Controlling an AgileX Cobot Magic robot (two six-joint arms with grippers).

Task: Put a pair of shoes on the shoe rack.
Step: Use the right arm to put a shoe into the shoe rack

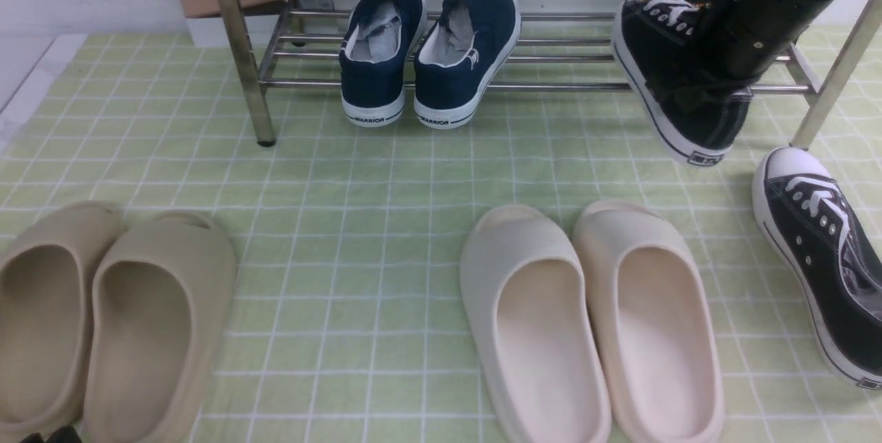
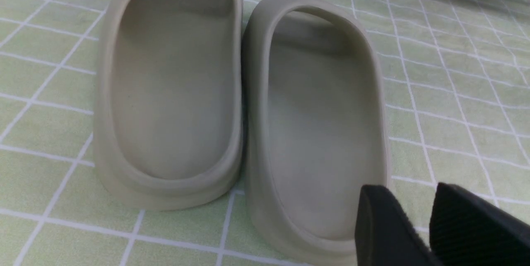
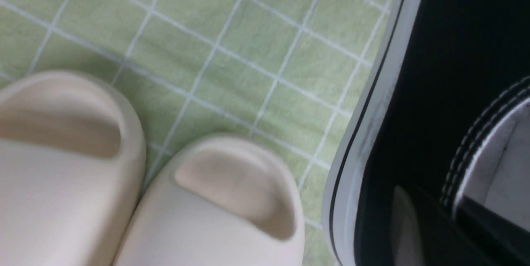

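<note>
My right gripper [image 1: 692,95] is shut on one black sneaker [image 1: 661,50] by its side wall, one finger inside [image 3: 488,220] and one outside. The sneaker hangs tilted at the right end of the steel shoe rack [image 1: 551,86], toe up over the bars and heel out in front. I cannot tell whether it touches the rack. The wrist view shows its white sole and black canvas [image 3: 434,71] close up. The other black sneaker [image 1: 820,257] lies on the cloth at the far right. My left gripper [image 2: 408,191] is open and empty, low beside the tan slides.
Two navy slip-ons [image 1: 427,50] lean on the rack's left half. A tan pair of slides [image 1: 103,319] lies at the front left and a cream pair [image 1: 592,319] at the front centre-right. A green checked cloth [image 1: 358,222] covers the floor. The rack's right leg [image 1: 834,78] stands near the held sneaker.
</note>
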